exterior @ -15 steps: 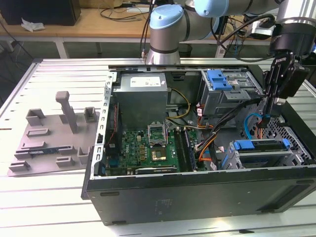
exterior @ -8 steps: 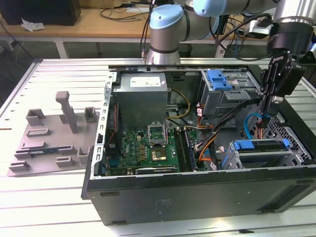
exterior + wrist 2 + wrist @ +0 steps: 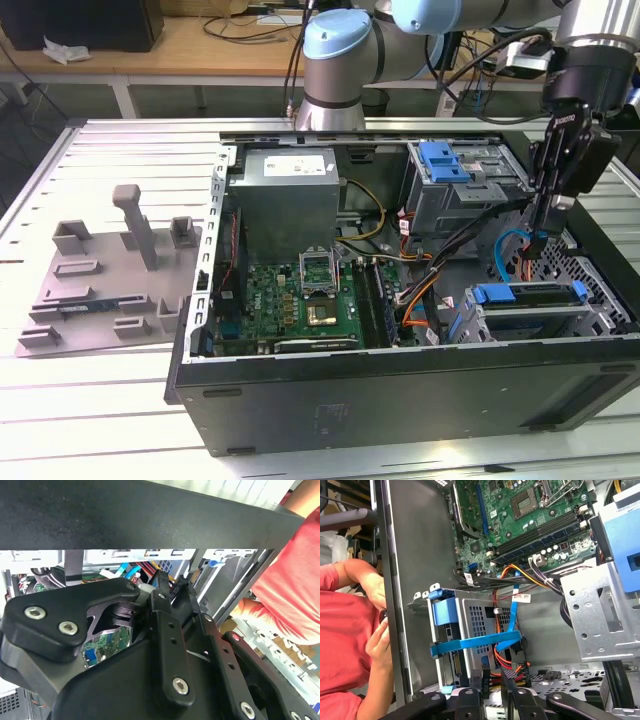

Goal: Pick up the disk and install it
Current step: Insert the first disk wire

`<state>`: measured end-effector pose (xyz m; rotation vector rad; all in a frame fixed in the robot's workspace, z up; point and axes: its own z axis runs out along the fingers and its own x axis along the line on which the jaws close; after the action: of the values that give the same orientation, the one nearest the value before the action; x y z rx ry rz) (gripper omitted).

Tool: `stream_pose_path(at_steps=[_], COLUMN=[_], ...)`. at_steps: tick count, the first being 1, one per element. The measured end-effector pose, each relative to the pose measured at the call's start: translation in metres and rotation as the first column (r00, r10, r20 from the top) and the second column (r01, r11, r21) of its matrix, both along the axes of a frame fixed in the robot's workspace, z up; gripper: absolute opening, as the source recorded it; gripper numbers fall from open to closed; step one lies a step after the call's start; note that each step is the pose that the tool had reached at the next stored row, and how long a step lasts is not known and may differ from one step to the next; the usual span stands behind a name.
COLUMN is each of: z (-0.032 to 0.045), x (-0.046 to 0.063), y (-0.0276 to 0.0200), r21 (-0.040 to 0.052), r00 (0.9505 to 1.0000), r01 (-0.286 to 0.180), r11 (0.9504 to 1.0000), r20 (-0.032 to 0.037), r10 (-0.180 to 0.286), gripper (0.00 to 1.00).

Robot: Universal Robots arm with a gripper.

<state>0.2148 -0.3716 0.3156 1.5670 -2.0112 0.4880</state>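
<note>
Disk (image 3: 535,293): I see it seated on edge in the lower drive bay (image 3: 530,322), at the computer case's (image 3: 400,390) near corner on the exterior view's right. Its blue carrier bracket shows at both ends.
Gripper (image 3: 537,238): it hangs just above the disk, pointing down into the case, and touches nothing that I can make out.
Jaws: part shut. In the first wrist view the gripper (image 3: 491,679) has its tips slightly apart, with only orange and red wires visible through the gap.
Blue cable (image 3: 480,641): a flat ribbon that crosses the perforated side of the lower bay, beside the jaws.
Upper drive cage (image 3: 455,185): bare metal with a blue tab, at the case's far corner on the exterior view's right, apart from the disk.
Motherboard (image 3: 300,295): green, on the case floor between the bays and the case's wall at the exterior view's left.
Grey fixture plate (image 3: 110,285): on the surface (image 3: 100,420), beside the case, towards the surface's edge at the exterior view's left.
Person: a hand (image 3: 377,640) and a red sleeve (image 3: 290,580) just outside the case wall nearest the lower bay.
</note>
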Motion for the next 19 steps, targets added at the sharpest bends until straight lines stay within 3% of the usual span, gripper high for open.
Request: stream_pose_path(at_steps=[10, 19], z=[-0.0046, -0.0047], x=[-0.0014, -0.0022], y=[-0.0038, 0.0023], r21=[0.0018, 0.0018], r00=[1.0000, 1.0000], r01=[0.000, -0.002], r11=[1.0000, 1.0000], r20=[0.0001, 0.0000], r10=[0.000, 0.002], gripper=[0.29, 0.29])
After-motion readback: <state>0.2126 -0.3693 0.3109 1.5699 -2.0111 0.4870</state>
